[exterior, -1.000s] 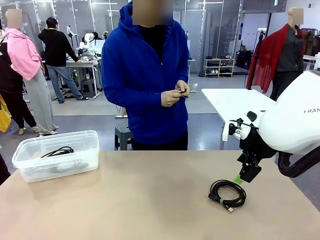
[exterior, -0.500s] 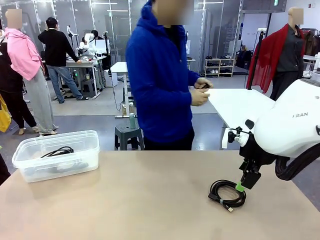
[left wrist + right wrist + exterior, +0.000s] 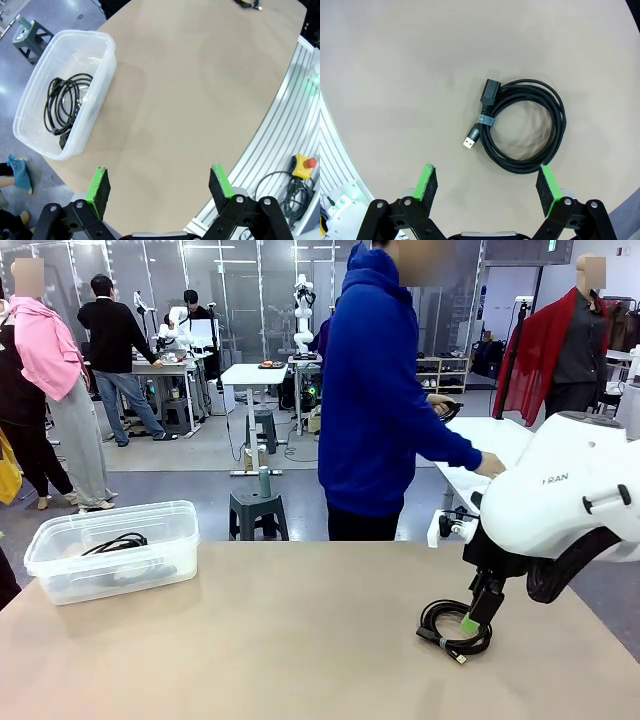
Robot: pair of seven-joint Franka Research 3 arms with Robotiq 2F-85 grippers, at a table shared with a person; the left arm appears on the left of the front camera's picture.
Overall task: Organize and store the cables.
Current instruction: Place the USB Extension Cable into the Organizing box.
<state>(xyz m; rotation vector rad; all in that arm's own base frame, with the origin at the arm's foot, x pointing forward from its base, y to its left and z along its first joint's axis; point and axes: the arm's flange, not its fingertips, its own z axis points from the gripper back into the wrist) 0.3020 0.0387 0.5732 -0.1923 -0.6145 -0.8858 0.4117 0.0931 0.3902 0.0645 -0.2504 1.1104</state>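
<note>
One black coiled cable [image 3: 455, 630] lies on the tan table at the right; in the right wrist view the same cable [image 3: 563, 117] shows a taped band and a USB plug [image 3: 471, 139]. My right gripper [image 3: 471, 621] hangs open above it, its green pads [image 3: 548, 184] still well clear of the coil. A second coiled cable [image 3: 115, 543] lies inside the clear plastic box [image 3: 170, 515] at the left. My left gripper [image 3: 160, 184] stands open and empty, high over the table's near edge, with that box [image 3: 102, 60] and its cable [image 3: 64, 102] below it.
The person in a blue hoodie [image 3: 375, 410] stands turned toward a white table [image 3: 505, 440] behind, one hand reaching onto it, the other holding something small and dark. A red emergency stop button [image 3: 303, 164] and slotted rails sit beside the table edge.
My right gripper has come down and slightly left toward the coil at the right. The person has turned away from my table toward the white table behind.
</note>
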